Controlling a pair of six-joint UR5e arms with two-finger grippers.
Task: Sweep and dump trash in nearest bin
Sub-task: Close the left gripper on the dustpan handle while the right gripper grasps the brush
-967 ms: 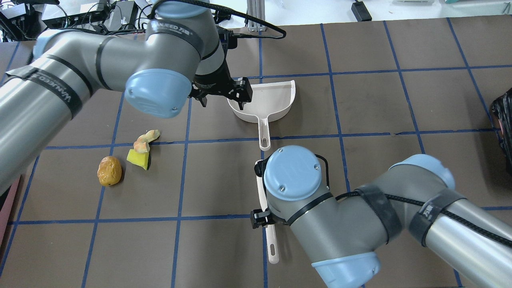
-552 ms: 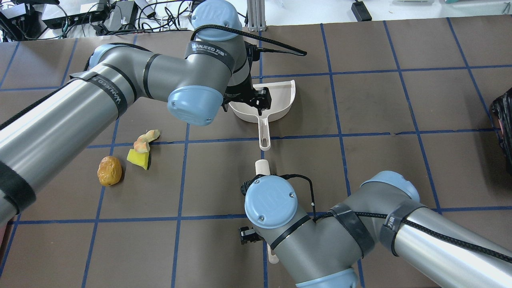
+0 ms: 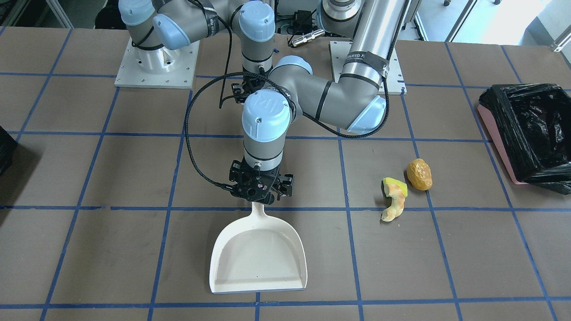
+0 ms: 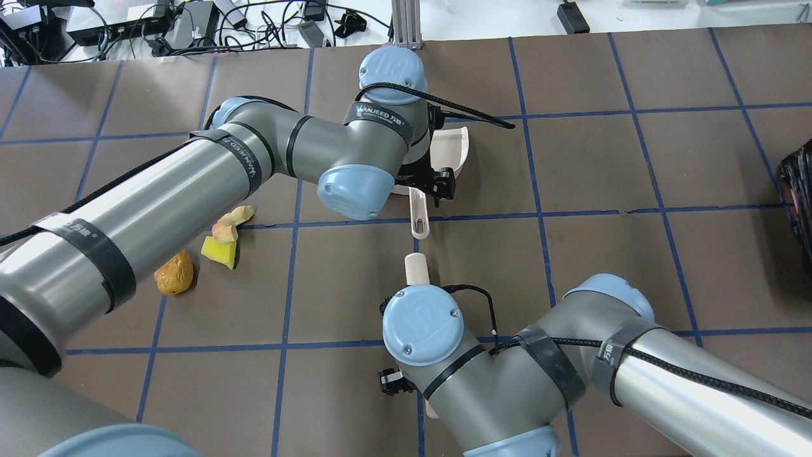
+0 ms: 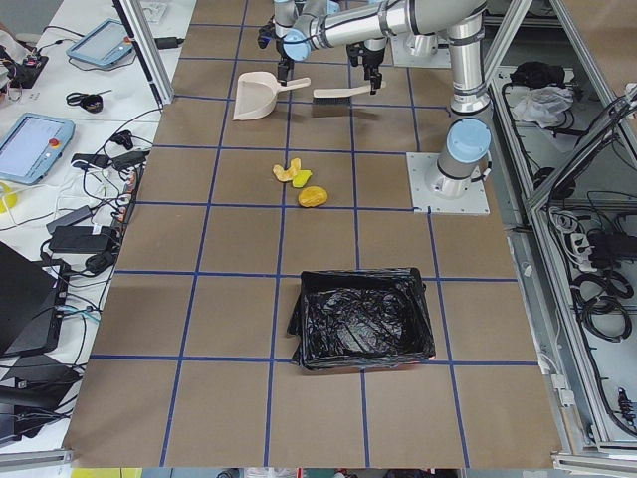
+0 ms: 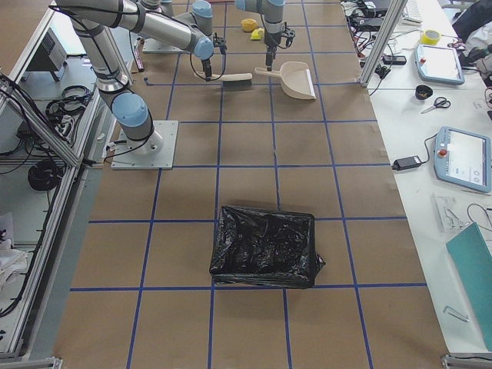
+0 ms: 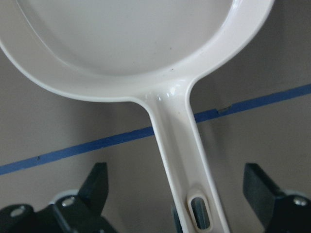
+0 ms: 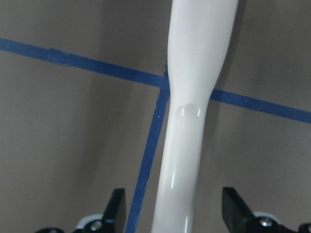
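Left gripper (image 3: pixel 260 192) hangs over the neck of the white dustpan (image 3: pixel 258 254). Only the left wrist view shows its state: both fingers (image 7: pixel 95 182) are spread wide, with the handle running between them and clear of each. Overhead, the arm covers most of that pan — the front view shows it whole, flat on the table (image 3: pixel 111 178). The right gripper (image 8: pixel 175 208) is likewise wide open, its fingers (image 8: pixel 118 208) either side of the white brush handle (image 8: pixel 194 97) with a gap each side; overhead, the wrist hides it. Off to the left gripper's left lie the apple-core piece (image 3: pixel 395 200) and, just beside it, the golden-brown lump (image 3: pixel 419 174). Farther out the same way stands the black-lined bin (image 3: pixel 499 116), well apart from both scraps.
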